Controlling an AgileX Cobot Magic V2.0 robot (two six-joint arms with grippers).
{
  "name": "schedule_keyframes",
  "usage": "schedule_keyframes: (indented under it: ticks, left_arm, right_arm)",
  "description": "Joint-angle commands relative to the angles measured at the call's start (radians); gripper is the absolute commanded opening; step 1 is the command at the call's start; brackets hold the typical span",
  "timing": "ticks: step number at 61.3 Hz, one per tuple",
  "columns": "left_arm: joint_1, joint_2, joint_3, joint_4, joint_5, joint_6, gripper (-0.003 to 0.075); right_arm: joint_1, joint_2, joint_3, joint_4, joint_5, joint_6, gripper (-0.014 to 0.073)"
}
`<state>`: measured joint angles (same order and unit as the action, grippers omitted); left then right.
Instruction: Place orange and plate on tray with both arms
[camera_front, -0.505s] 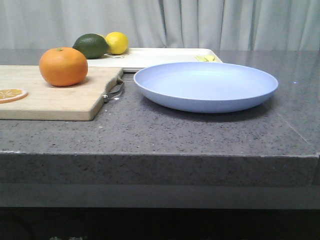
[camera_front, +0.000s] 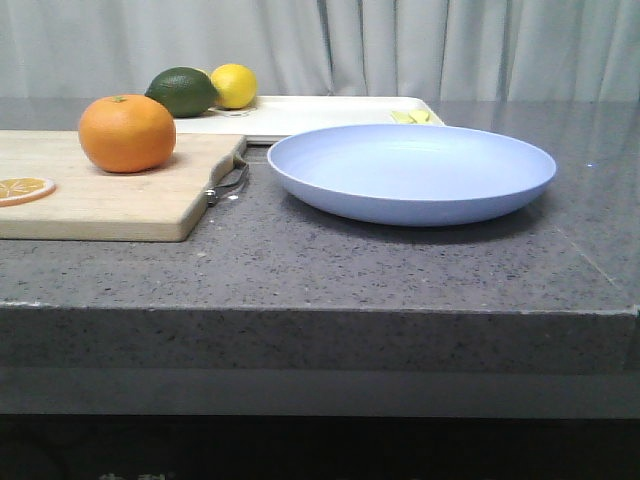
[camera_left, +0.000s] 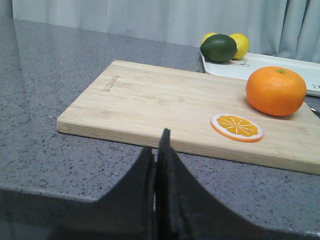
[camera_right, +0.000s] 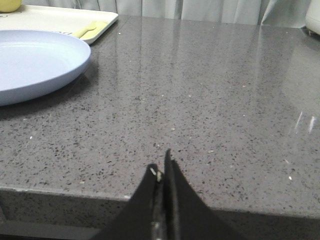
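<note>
Front view: nothing lifted yet — whole round bright orange (camera_front: 127, 132) resting on the light wooden cutting board (camera_front: 110, 190) at the left, near the board's metal handle (camera_front: 228, 182), probably left there as though just brought for slicing, given the flat dried orange slice (camera_front: 24, 187) lying at the board's near-left edge. Wide shallow lavender-blue plate (camera_front: 411, 172) sitting empty on the speckled grey stone worktop (camera_front: 330, 270), just right of the board and in front of the flat cream-white tray (camera_front: 320, 114). Tray at the back, already carrying a dark green avocado (camera_front: 183, 91) and a yellow lemon (camera_front: 233, 85) at its left end and a small pale yellow piece (camera_front: 411, 116) at its right, with bare surface between — room, by the look of it, for both task items. No arm visible here. Left wrist view: left gripper (camera_left: 156, 165) hanging low at the worktop's near edge, fingers pressed together and empty, aimed across the board toward the orange (camera_left: 275, 90); fruit glossy, evenly coloured, small green stem dimple on top, slightly flattened sphere. Right wrist view: right gripper (camera_right: 162, 182) likewise closed on nothing, poised at the near edge over bare stone, well apart from the plate (camera_right: 35, 62) — matte, smooth-rimmed, casting a soft shadow, its rim raised enough for a pinch.
</note>
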<state>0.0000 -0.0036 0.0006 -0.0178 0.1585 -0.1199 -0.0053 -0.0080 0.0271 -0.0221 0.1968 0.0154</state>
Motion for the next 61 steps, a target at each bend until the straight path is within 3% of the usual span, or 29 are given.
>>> schedule_keyframes:
  ticks: [1,42,61]
  left_arm:
    - [-0.002,-0.020,0.005,-0.008,-0.090,-0.001,-0.0018]
    - [-0.002,-0.020,0.005,-0.008,-0.115,-0.001,-0.0018]
    - [-0.002,-0.020,0.005,-0.010,-0.158,-0.001,-0.0018]
  right_arm:
    - [-0.004,-0.023,-0.005,0.000,-0.080,-0.006,-0.0061]
    - [-0.004,-0.023,-0.005,-0.001,-0.087,-0.006,-0.0061]
    - [-0.004,-0.023,-0.008,-0.001,-0.171,-0.005,-0.0061]
